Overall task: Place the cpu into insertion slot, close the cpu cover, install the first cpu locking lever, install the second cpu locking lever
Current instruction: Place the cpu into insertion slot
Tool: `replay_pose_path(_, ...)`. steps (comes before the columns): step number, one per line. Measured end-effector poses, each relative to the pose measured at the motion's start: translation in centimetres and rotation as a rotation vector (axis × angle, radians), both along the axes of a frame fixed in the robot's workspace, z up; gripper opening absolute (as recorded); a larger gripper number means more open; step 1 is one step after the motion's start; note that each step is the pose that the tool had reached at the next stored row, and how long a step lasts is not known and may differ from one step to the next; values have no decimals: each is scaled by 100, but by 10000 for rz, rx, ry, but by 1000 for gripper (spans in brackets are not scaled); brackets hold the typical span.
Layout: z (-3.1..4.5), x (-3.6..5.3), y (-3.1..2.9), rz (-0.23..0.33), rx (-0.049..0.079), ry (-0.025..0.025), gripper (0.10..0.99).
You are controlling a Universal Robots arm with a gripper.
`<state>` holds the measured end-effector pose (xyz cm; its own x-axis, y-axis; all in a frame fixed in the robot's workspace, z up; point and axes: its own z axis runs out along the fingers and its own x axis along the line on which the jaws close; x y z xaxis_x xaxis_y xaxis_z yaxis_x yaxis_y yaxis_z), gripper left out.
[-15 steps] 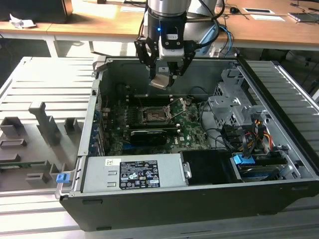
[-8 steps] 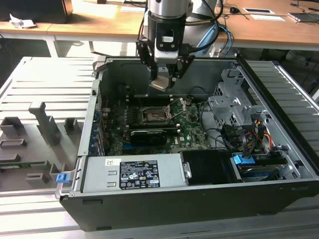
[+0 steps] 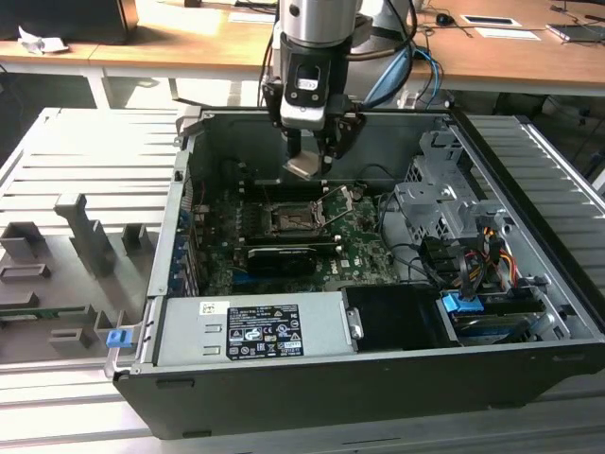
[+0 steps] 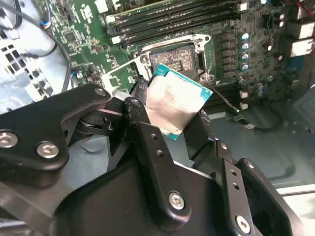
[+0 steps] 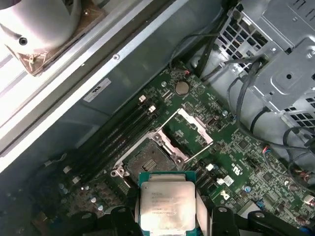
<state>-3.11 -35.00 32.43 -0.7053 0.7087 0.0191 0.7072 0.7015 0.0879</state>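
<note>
Above the open PC case point(image 3: 312, 388), exterior view: pincer point(image 3: 315, 159) hangs over the motherboard point(image 3: 364, 248), pinching the cpu point(image 3: 304, 168) by two opposite edges. The chip is in the air, with the insertion slot point(image 3: 288, 220) below it on the board. Grey power supply point(image 3: 250, 329) sits along the near wall, well apart.

Second wrist view: cpu point(image 4: 174, 103) is clamped between the black fingers point(image 4: 140, 123), metal top facing the camera, green rim showing round it. Insertion slot point(image 4: 174, 58) is just past the chip, open, nothing seated in it.

First wrist view: cpu point(image 5: 166, 206) is near the insertion slot point(image 5: 150, 160) but apart from it, not touching. The cpu cover point(image 5: 194, 129) is swung open and lies beside the socket.

Handling, my read: light and rigid, and the smooth metal top is likely slippery under the pads. The underside contacts and socket pins are fragile. The edges are the place to hold it, as gripped now, not the faces
</note>
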Motion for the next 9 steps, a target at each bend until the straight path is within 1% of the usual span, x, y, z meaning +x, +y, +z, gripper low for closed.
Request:
replay_pose_path(2,-25,0,0,-1107,0,0,541)
replay_pose_path(4,-31,0,0,-1412,1,0,541)
replay_pose_path(6,-33,0,0,-1539,0,1,541)
replay_pose_path(9,-43,0,0,-1916,1,0,541)
